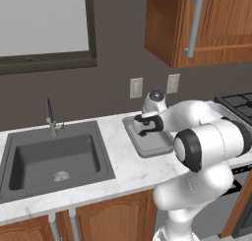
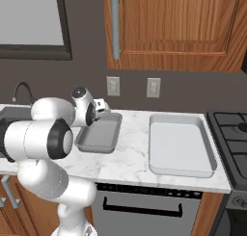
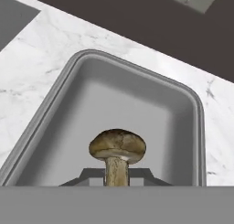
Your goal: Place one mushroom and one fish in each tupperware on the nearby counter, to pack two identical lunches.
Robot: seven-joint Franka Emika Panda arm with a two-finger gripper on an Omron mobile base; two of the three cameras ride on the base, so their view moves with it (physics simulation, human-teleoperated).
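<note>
My gripper is shut on the stem of a brown-capped mushroom, which stands upright between the fingers. It hangs just above the floor of the small, darker tupperware, near one end. From the left base view the gripper points down into that tub. The same small tub lies left of the larger, paler tupperware on the white marble counter; both tubs have bare floors. The fish is out of view.
A steel sink with a faucet sits left of the small tub. The black stovetop borders the large tub on the right. Wall outlets and wooden cabinets are behind and above.
</note>
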